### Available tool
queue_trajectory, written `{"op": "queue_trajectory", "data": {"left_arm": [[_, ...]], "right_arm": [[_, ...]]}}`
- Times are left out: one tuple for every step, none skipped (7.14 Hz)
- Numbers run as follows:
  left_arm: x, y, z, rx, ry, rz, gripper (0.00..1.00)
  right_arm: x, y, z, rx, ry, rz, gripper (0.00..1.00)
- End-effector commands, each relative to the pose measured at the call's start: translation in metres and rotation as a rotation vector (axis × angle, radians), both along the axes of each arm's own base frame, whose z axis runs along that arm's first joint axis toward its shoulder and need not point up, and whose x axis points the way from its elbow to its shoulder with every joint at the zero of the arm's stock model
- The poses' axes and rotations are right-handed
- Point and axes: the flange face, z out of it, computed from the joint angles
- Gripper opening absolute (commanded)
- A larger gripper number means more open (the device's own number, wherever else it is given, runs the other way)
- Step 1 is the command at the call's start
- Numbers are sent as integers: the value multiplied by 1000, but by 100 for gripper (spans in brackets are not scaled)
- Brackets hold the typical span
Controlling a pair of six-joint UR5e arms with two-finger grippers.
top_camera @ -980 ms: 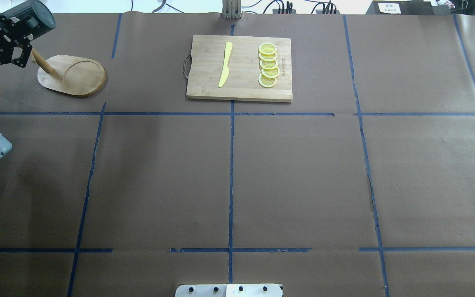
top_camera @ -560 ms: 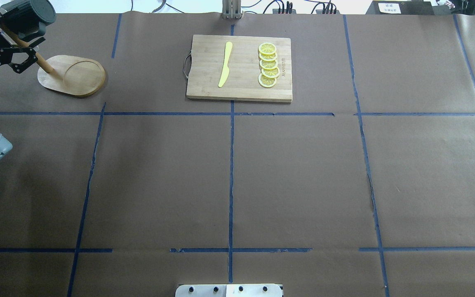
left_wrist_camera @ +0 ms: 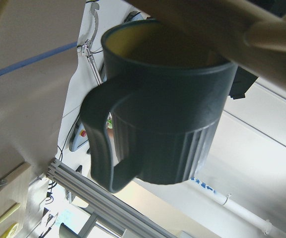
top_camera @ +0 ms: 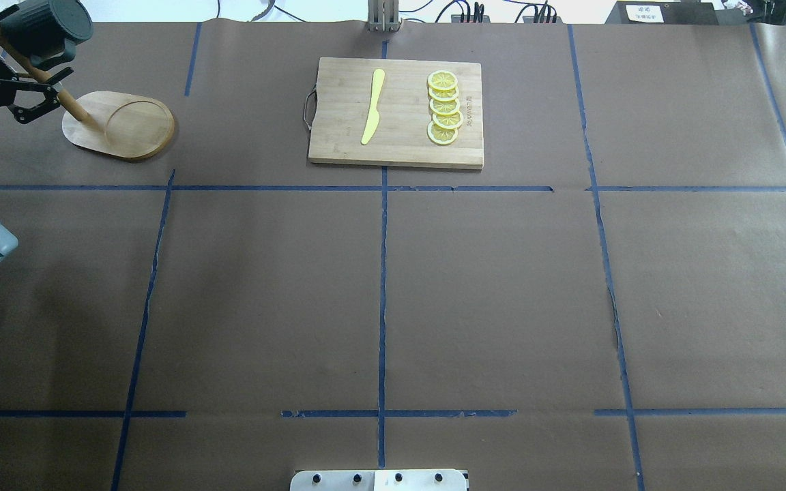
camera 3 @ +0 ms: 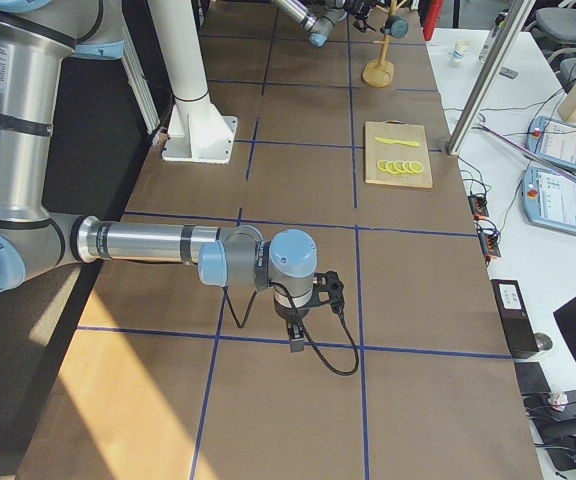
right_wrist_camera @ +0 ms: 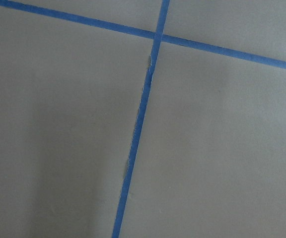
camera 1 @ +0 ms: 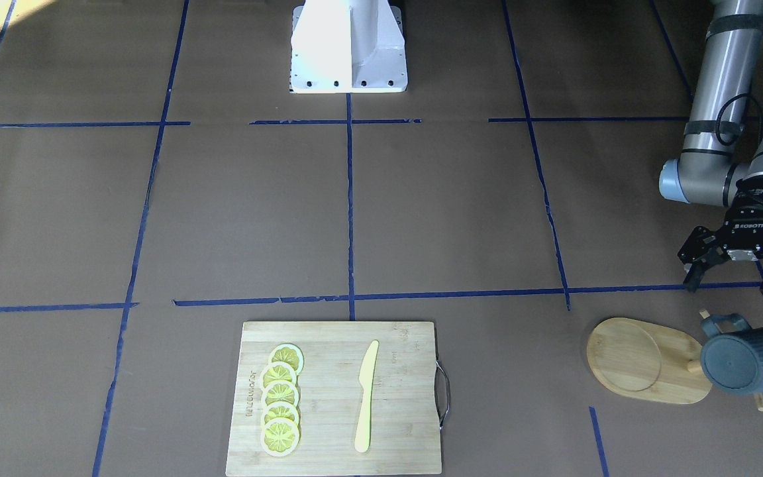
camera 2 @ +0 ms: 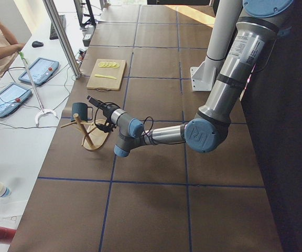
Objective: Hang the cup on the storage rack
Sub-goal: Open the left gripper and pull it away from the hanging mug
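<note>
A dark blue-grey ribbed cup [camera 1: 749, 361] hangs on the storage rack [camera 1: 646, 361] at the far left corner of the tabletop [camera 1: 421, 212], on the robot's left side. The cup is clear of the tabletop, above the end of the rack's oval base. Its long axis is tilted well off upright: the flat round bottom faces up and toward the middle of the tabletop, and the mouth faces the tabletop's left end. The loop handle [camera 1: 722, 324] sits on the side nearer the robot, with a thin peg tip [camera 1: 704, 314] showing just beside it.

The left gripper [camera 1: 730, 286] hovers just on the robot's side of the cup with its fingers spread wide, grasping nothing and apart from the cup.

The front-facing view shows only the cup's dark bottom, ribbed wall and part of the handle. The left wrist view, close up, shows what that view hides: the yellow inside at the rim and the full loop of the handle, with blurred pale wood of the rack across the top.

The right gripper [camera 3: 296, 343] appears only in the exterior right view, pointing down at bare tabletop near the robot, well apart from the rack; whether it is released or clenched I cannot tell.

Mid-tabletop on the far side lies a cutting board [camera 1: 401, 397] with lemon slices [camera 1: 280, 407] and a yellow knife [camera 1: 366, 397].
</note>
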Motion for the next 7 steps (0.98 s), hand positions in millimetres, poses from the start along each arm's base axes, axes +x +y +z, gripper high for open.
{"op": "queue_trajectory", "data": {"left_arm": [[-32, 43, -7, 109, -85, 72, 100], [-44, 68, -3, 181, -177, 82, 100], [-62, 80, 0, 311, -343, 81, 100], [-83, 80, 9, 462, -596, 106, 100], [-108, 76, 18, 592, -811, 139, 100], [-117, 71, 25, 726, -993, 131, 100], [-118, 74, 42, 825, -1140, 102, 100]], "right_arm": [[0, 0, 0, -2, -2, 2, 100], [0, -1, 0, -2, -2, 2, 100], [0, 0, 1, -3, -2, 2, 100], [0, 0, 2, -7, -1, 3, 100], [0, 0, 2, -9, -3, 3, 100], [0, 1, 4, -12, -3, 3, 100], [0, 1, 4, -13, -3, 3, 100]]}}
